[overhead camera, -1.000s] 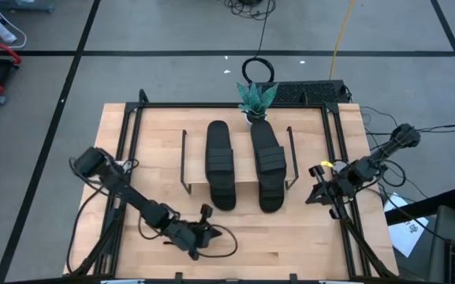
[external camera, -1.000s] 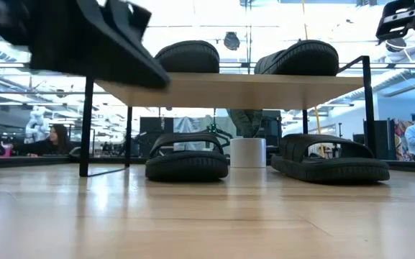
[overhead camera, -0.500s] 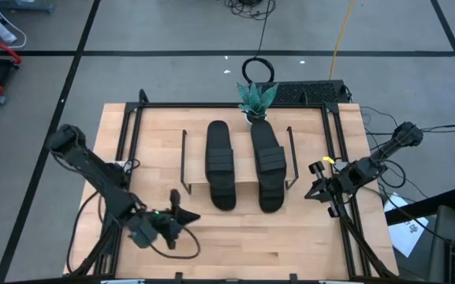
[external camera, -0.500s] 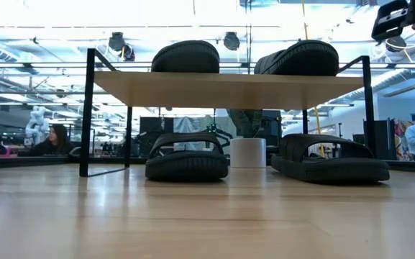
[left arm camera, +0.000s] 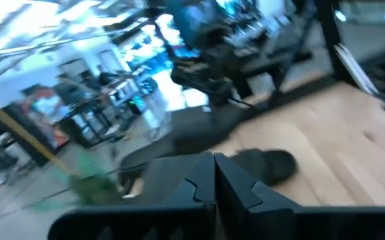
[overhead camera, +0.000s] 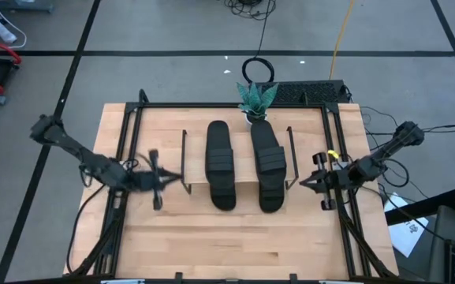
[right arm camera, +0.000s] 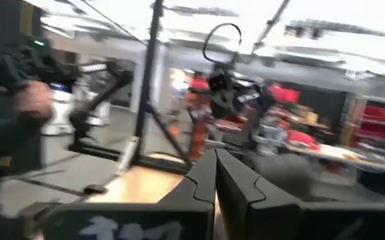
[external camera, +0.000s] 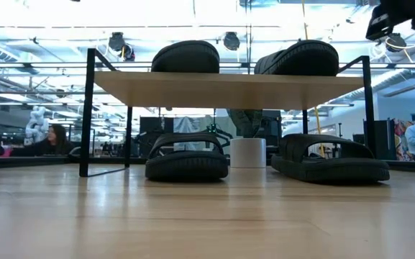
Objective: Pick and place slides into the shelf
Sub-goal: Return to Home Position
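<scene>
Two black slides [overhead camera: 220, 164] [overhead camera: 268, 166] lie side by side, soles down, on the shelf's wooden board [external camera: 229, 88]. Two more slides [external camera: 187, 157] [external camera: 333, 160] rest on the table under that board. My left gripper [overhead camera: 177, 179] hangs shut, with nothing in it, just left of the shelf's left side frame and points level toward it. In the left wrist view its fingertips [left arm camera: 213, 175] are closed together. My right gripper [overhead camera: 303, 183] is shut and empty, just right of the shelf's right frame; its fingertips [right arm camera: 215, 170] meet too.
A small plant in a white pot [overhead camera: 255, 99] stands behind the shelf, and shows between the lower slides in the low view [external camera: 248, 152]. Black frame rails [overhead camera: 235, 105] run along the table's edges. Bare tabletop [overhead camera: 235, 244] lies in front of the shelf.
My left gripper has risen from low over the table's near middle and swung back toward the left and far side. It now points level at the shelf's left frame and has stayed shut. My right gripper has tipped up a little in place. The slides have not moved.
</scene>
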`<state>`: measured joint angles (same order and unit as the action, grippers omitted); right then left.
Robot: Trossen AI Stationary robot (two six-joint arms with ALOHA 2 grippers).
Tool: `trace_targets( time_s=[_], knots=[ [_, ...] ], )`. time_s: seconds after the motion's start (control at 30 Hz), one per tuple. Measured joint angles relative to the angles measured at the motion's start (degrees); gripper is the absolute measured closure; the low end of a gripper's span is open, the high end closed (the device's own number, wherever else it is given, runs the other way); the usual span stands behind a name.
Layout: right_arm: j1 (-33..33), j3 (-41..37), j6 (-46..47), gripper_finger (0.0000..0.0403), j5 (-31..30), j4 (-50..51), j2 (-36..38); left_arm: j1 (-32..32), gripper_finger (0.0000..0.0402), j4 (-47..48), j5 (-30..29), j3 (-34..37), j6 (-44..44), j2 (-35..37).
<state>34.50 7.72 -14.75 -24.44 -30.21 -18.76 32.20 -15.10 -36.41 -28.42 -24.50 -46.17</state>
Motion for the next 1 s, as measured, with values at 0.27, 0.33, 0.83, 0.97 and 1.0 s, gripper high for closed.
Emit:
trace_targets(
  time_s=[0.27, 0.33, 0.83, 0.97, 1.0],
  knots=[
    [0.11, 4.98, 7.30, 0.0403, -8.62, 20.19, 1.05, 0.31, 0.0401, 2.91, -0.69, 11.23, 0.83, 18.76],
    [0.13, 4.51, 8.76, 0.0403, -8.72, 20.62, 1.21, 1.02, 0.0401, 2.49, -3.07, 14.12, 0.78, 22.97],
    [-2.15, 11.36, 1.22, 0.0403, -9.80, 33.55, 14.91, 1.58, 0.0401, 3.09, -4.73, 18.68, -7.31, 37.63],
    [-2.99, 13.10, 4.21, 0.0403, -6.82, 40.48, 18.71, 1.53, 0.0401, 6.18, -4.58, 18.68, -4.85, 37.59],
    [-3.24, 13.12, 4.86, 0.0403, -6.95, 41.30, 18.62, 1.53, 0.0401, 6.43, -4.60, 18.68, -4.31, 37.58]
  ],
)
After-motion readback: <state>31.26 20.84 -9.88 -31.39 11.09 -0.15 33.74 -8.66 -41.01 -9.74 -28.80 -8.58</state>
